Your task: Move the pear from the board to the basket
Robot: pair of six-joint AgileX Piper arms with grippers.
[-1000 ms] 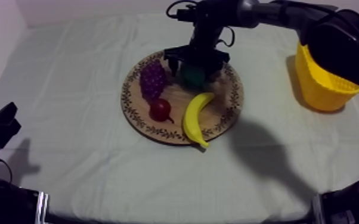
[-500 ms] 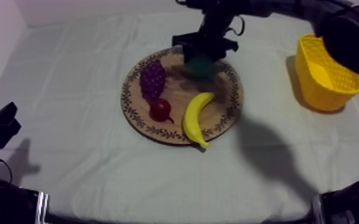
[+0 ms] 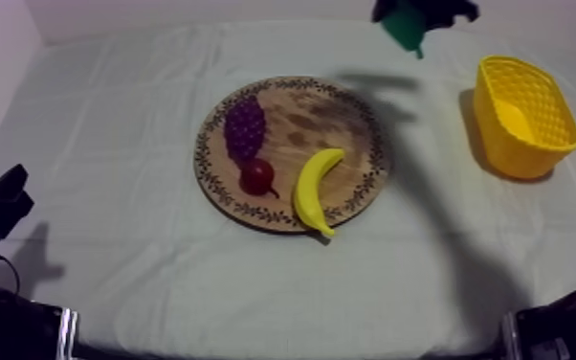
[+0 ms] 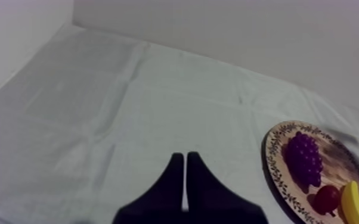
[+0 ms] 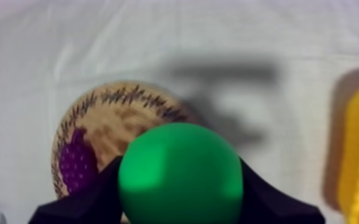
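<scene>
My right gripper (image 3: 414, 17) is high above the table's far side, between the board and the basket, shut on the green pear (image 3: 408, 27). In the right wrist view the pear (image 5: 180, 176) sits between my black fingers (image 5: 92, 196), over the cloth just beside the board (image 5: 107, 113). The round wooden board (image 3: 349, 115) with a patterned rim holds the grapes (image 3: 245, 127), a small red fruit (image 3: 256, 176) and a banana (image 3: 315, 188). The yellow basket (image 3: 524, 115) stands at the right. My left gripper (image 4: 185, 170) is shut on nothing, low at the left.
The grapes (image 4: 304, 158), the small red fruit (image 4: 326, 198) and the banana (image 4: 353, 204) on the board (image 4: 274, 161) lie to the right of my left gripper. The arm's shadow falls across the cloth between board and basket.
My right gripper has lifted the pear off the board and carried it up and to the right toward the basket. The left arm has not moved.
</scene>
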